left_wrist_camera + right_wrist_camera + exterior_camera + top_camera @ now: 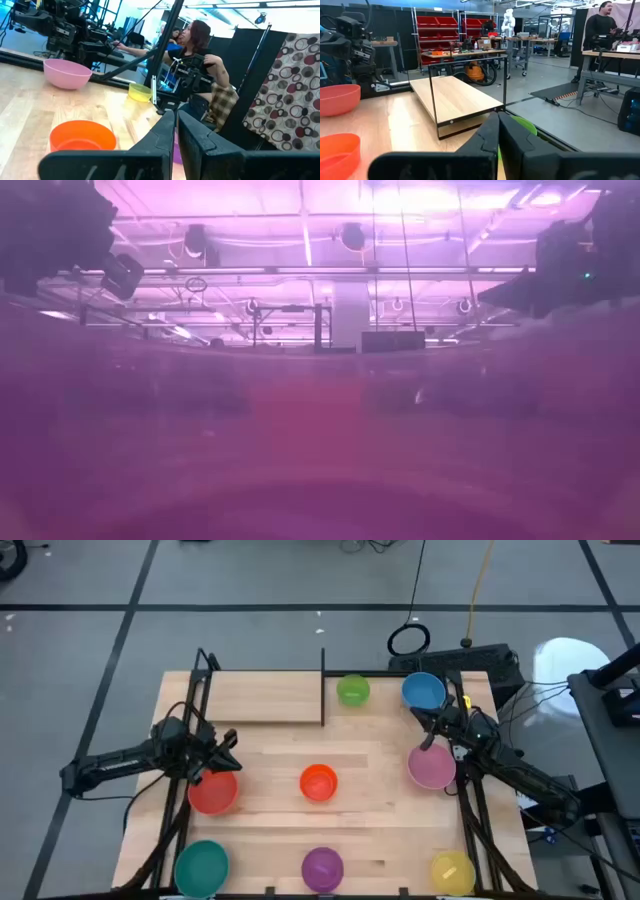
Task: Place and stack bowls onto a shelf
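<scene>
The shelf [265, 697], a pale board with black rods, stands at the table's far left. Scattered on the tabletop are the green [352, 690], blue [424, 692], pink [432, 768], orange [319, 782], red [213, 792], teal [203, 866], purple [322, 867] and yellow [452, 871] bowls, each resting on its base. My left gripper [231, 751] is shut beside the red bowl's far rim, with nothing between its fingers [165, 131]. My right gripper [429, 738] is shut just beyond the pink bowl's far rim, and faces the shelf [455, 97] and the green bowl [526, 126].
Black frame rails run along the table's left [180, 740] and right [470, 800] edges. Cables and a black ring [408, 640] lie on the floor beyond the far edge. People stand in the room behind [200, 55]. The low view is washed in purple.
</scene>
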